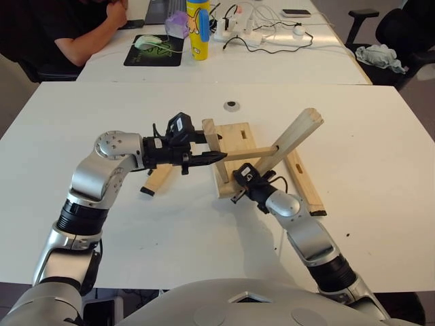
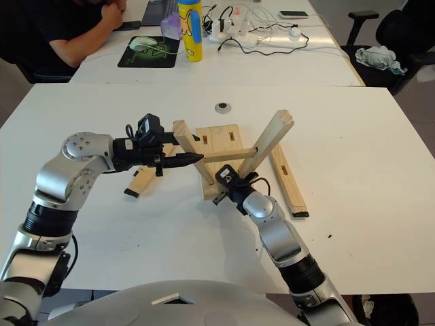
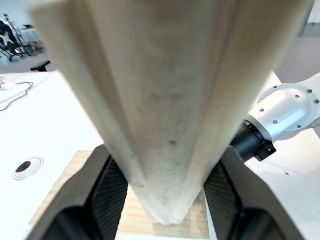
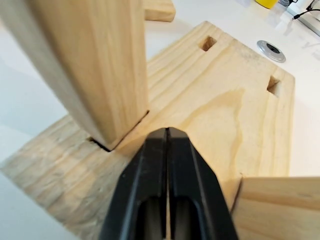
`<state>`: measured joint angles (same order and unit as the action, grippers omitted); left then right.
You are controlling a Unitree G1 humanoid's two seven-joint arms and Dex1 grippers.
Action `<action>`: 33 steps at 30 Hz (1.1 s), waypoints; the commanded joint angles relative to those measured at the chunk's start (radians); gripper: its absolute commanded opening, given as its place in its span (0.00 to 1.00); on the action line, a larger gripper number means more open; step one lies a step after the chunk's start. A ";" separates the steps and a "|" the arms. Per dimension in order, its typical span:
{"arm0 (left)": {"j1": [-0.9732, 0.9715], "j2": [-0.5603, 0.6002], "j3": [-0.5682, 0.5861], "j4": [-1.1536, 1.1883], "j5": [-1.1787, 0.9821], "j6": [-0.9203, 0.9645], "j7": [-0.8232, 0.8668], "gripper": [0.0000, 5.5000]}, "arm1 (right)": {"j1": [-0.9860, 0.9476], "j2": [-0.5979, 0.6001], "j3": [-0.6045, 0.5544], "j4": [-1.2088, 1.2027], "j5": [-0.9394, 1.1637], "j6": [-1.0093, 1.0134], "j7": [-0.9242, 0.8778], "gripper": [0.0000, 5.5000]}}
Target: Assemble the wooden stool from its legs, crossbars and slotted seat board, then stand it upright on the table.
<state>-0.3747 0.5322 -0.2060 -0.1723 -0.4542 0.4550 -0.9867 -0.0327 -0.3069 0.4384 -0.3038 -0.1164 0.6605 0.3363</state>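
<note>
Left tool clamped on upright leg; right tool fingers together over slotted seat board, contact unclear, base cut off.

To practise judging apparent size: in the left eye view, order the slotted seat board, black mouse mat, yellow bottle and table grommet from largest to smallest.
1. slotted seat board
2. black mouse mat, though it lies farther from the camera
3. yellow bottle, its top cut off by the frame
4. table grommet
</note>
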 commanded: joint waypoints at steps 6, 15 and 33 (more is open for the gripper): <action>0.042 -0.049 -0.060 0.129 0.103 -0.020 0.068 0.38 | 0.045 -0.044 0.033 0.128 0.076 0.152 0.133 0.00; 0.065 0.028 -0.027 0.210 0.145 -0.136 0.056 0.38 | 0.024 0.021 -0.024 0.226 0.097 0.082 0.070 0.00; -0.068 0.098 0.520 -0.160 -0.529 0.278 0.249 0.63 | 0.024 0.158 -0.089 0.417 0.084 -0.035 -0.064 0.00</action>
<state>-0.3098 0.6089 0.2143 -0.3019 -0.8355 0.6434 -0.8351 -0.1025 -0.1481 0.3440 -0.0772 -0.0299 0.5336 0.2847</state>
